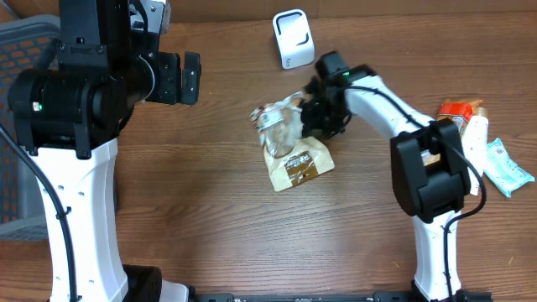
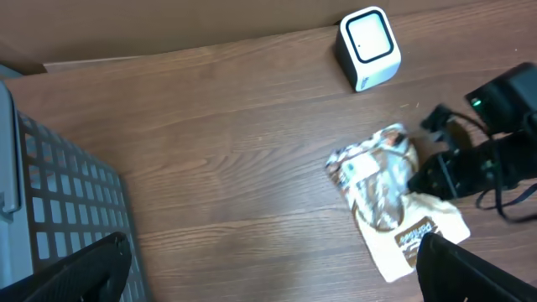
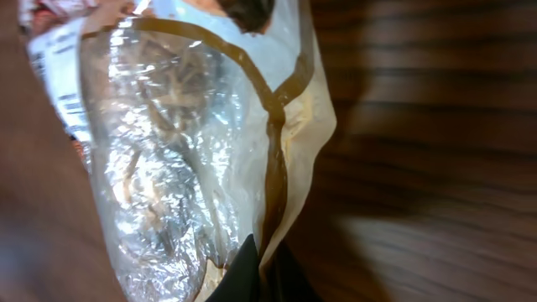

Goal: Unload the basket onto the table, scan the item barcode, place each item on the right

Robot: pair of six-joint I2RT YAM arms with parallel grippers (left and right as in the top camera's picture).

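Right claw [image 1: 317,113] is shut on the edge of the one clear-fronted snack pouch [image 1: 289,149], which lies mid-way across the brown wood-grain table [image 1: 210,218], near the single white scanner [image 1: 293,38] behind it; the left claw [image 1: 186,77] hangs wide open and empty over the table's left side. One grey mesh basket [image 1: 21,50] sits at the left edge, and three packets [image 1: 503,168] bunch at the right edge, partly hidden by the right arm [image 1: 428,172].

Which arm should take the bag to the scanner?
Right. The right gripper is shut on the snack bag, near the scanner; the left gripper hangs open, away by the basket.
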